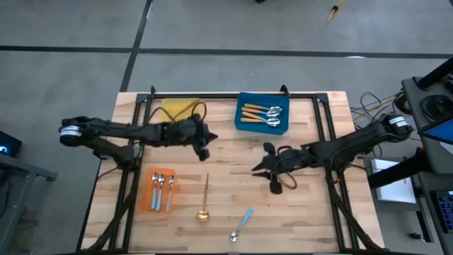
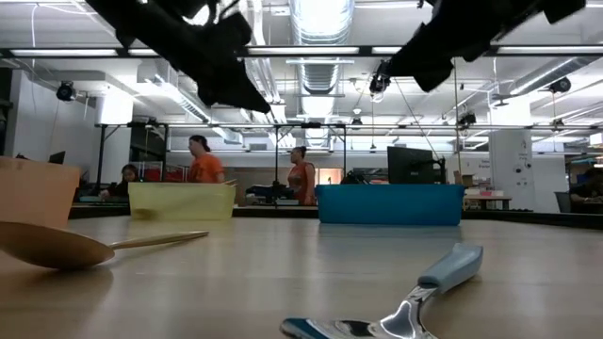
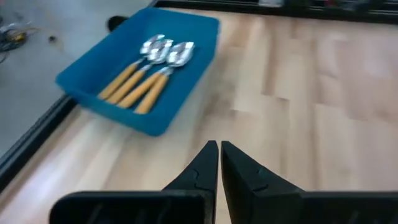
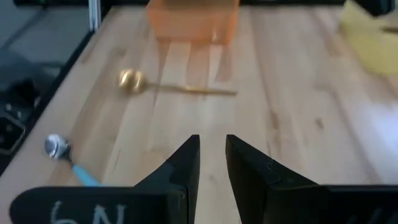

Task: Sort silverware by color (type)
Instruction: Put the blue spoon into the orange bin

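Observation:
A gold spoon (image 1: 205, 198) (image 4: 177, 88) lies flat on the wooden table near its front, and a spoon with a light-blue handle (image 1: 242, 223) (image 2: 419, 297) lies to its right. Four orange-handled spoons (image 3: 149, 68) rest in the blue tray (image 1: 244, 99). Spoons with silver bowls (image 1: 163, 185) lie in the orange tray (image 1: 150, 202). My left gripper (image 1: 205, 150) (image 3: 219, 144) hangs shut and empty above the table's middle, between the yellow and blue trays. My right gripper (image 1: 256, 168) (image 4: 212, 138) hovers right of centre, slightly open, with nothing between its fingers, pointing toward the gold spoon.
A yellow tray (image 1: 180, 110) stands at the far left of the table, by the black frame (image 1: 212, 95) that runs around the table's edges. The gold spoon and the light-blue-handled spoon lie between the two grippers and the front edge. People stand in the room behind the table.

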Robot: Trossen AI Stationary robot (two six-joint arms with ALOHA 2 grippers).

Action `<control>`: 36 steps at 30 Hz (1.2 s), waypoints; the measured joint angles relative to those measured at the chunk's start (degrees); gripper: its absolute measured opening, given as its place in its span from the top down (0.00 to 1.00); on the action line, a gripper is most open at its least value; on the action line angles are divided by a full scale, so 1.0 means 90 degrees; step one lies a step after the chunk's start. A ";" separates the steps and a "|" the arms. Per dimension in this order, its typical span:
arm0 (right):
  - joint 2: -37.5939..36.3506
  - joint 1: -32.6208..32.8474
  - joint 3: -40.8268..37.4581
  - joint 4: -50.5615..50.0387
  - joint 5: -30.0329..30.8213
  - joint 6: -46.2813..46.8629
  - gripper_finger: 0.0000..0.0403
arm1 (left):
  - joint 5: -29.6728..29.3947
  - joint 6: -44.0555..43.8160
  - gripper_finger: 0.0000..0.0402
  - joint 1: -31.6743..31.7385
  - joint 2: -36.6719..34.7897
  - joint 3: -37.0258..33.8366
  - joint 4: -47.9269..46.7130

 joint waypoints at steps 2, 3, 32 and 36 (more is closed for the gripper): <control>0.0278 0.0110 0.0416 -0.0530 -0.0002 0.0021 0.83 | -0.0077 -0.0109 1.00 -0.0305 -0.0103 0.0000 -0.0100; 0.0413 0.0171 0.0606 -0.0795 -0.0002 0.0021 0.83 | -0.0091 -0.0190 1.00 -0.0436 -0.0152 0.0000 -0.0197; 0.4122 0.2188 0.4306 -0.3853 0.0090 0.0220 0.83 | -0.2214 -0.2428 1.00 -0.3768 0.0021 -0.0003 0.0610; 0.4521 0.2336 0.4432 -0.3792 0.0278 0.0220 0.83 | -0.2262 -0.2420 1.00 -0.4020 0.0283 -0.0002 0.1123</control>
